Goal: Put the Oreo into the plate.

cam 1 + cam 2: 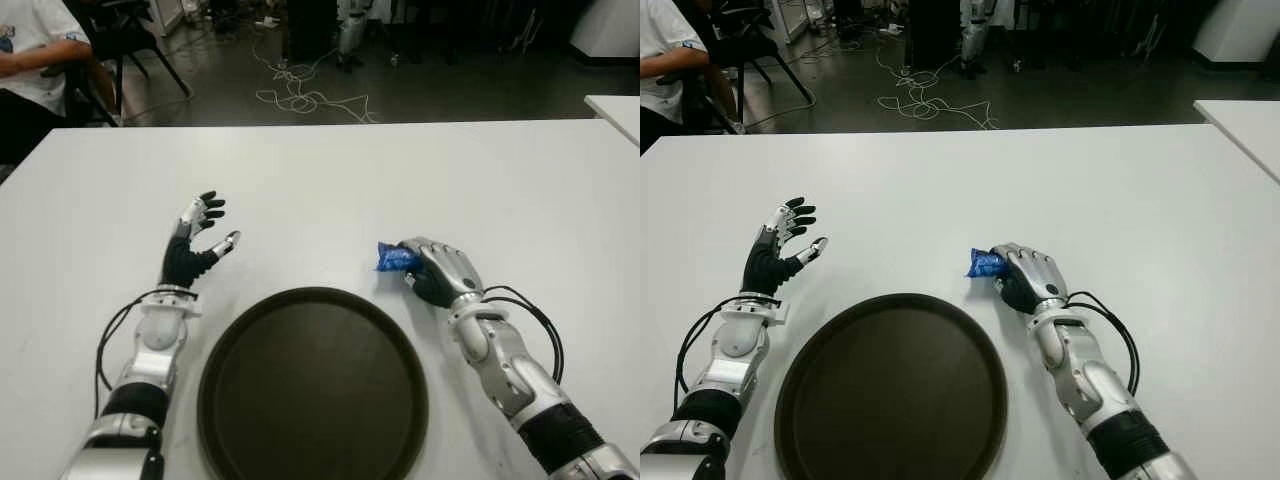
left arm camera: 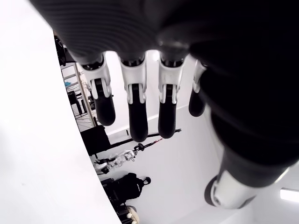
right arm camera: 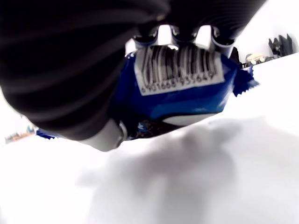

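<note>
Tabletop (image 1: 400, 180), white, with dark floor (image 1: 400, 90) and cables (image 1: 305, 95) beyond its far edge.
Right hand (image 1: 440, 270) grips the blue Oreo packet (image 1: 395, 258) beside the plate (image 1: 215, 400); left hand (image 1: 195, 240) open.

Matt white table, glossy blue wrapper, dull dark plate.

Smooth, matt white table (image 1: 330, 180); dark brown plate (image 1: 312, 385) of matt, plastic-looking finish with a faint sheen along the rim. Crinkled glossy blue foil on the Oreo (image 3: 180, 91), with a white paper-like barcode label. Brushed silver metal and black rubbery pads on the right hand (image 1: 440, 270) and left hand (image 1: 195, 240).
</note>
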Robot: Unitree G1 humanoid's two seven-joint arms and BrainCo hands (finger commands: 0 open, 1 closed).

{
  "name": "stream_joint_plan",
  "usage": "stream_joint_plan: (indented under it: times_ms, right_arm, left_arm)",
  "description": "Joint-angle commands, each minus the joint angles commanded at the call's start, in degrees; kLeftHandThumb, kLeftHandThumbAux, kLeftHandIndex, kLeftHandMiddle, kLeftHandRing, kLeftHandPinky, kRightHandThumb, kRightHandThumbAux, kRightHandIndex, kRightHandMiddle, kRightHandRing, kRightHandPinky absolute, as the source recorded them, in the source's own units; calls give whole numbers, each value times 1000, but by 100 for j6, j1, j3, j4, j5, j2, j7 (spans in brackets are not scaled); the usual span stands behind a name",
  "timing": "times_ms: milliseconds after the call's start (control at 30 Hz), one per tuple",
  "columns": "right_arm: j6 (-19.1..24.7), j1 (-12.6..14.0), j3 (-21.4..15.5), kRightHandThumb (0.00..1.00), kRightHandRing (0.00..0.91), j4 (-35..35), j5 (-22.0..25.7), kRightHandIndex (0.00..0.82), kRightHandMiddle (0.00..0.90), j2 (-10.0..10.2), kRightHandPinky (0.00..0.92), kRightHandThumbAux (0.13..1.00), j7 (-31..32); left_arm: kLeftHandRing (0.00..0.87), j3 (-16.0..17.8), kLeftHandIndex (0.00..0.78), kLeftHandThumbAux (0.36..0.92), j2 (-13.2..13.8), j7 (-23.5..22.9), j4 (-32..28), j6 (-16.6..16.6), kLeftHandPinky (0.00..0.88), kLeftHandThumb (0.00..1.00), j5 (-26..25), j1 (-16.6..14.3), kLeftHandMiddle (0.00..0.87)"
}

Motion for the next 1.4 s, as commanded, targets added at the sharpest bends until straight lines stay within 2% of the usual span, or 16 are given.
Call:
stream_joint_plan:
  times_ms: [200, 433, 533, 700, 800, 900, 1067, 1167, 1200, 1300, 1400]
  right_arm:
    - [-350, 98, -200, 690, 756, -174, 301, 433, 741, 50, 744, 731, -115]
    - [-679, 194, -375, 687, 752, -448, 527, 432, 734, 98, 746, 732, -170]
    - [-780, 218, -466, 687, 756, -802, 660, 432, 735, 105, 753, 732, -86]
    - [-747, 82, -559, 686, 755, -1205, 717, 431, 731, 125, 757, 732, 96]
    - [-873, -256, -623, 685, 758, -1168, 796, 430, 733, 61, 760, 733, 203]
    - [-1060, -465, -631, 684, 761, -1052, 817, 430, 736, 31, 763, 733, 220]
    - [-1627, -668, -352, 683, 767, -1091, 583, 431, 747, 62, 774, 733, 105]
    - [-1992, -823, -68, 681, 771, -835, 392, 431, 754, 133, 779, 734, 5]
    - [-2037, -838, -49, 681, 772, -793, 373, 431, 755, 141, 779, 734, -15]
    - [-2216, -963, 533, 681, 771, -482, 7, 430, 757, 318, 774, 735, 139]
    - [-2189, -1033, 770, 681, 765, -510, -97, 429, 751, 319, 768, 735, 501]
  left_arm:
    - [200, -3, 154, 741, -7, 23, 28, -29, 154, 114, 13, -17, 222]
    - [211, -3, 151, 756, -16, 43, 92, -66, 176, 78, 25, -49, 231]
    - [214, -3, 151, 759, -15, 7, 129, -88, 191, 70, 8, -67, 226]
    - [212, -5, 151, 739, -21, -11, 172, -88, 176, 63, 0, -91, 225]
    - [214, -2, 154, 735, -36, -17, 181, -86, 175, 64, -10, -104, 229]
    - [218, 3, 155, 734, -44, -30, 188, -97, 186, 65, -22, -110, 231]
    - [223, 18, 149, 720, -65, -32, 170, -86, 211, 82, -39, -105, 224]
    - [218, 26, 147, 714, -80, -43, 127, -53, 201, 107, -62, -86, 219]
    - [217, 27, 147, 712, -81, -45, 122, -50, 197, 112, -64, -83, 218]
    - [217, 19, 148, 703, -83, 18, 71, -2, 186, 114, -20, -59, 224]
    - [217, 8, 148, 697, -80, 65, 45, 2, 176, 107, 23, -40, 229]
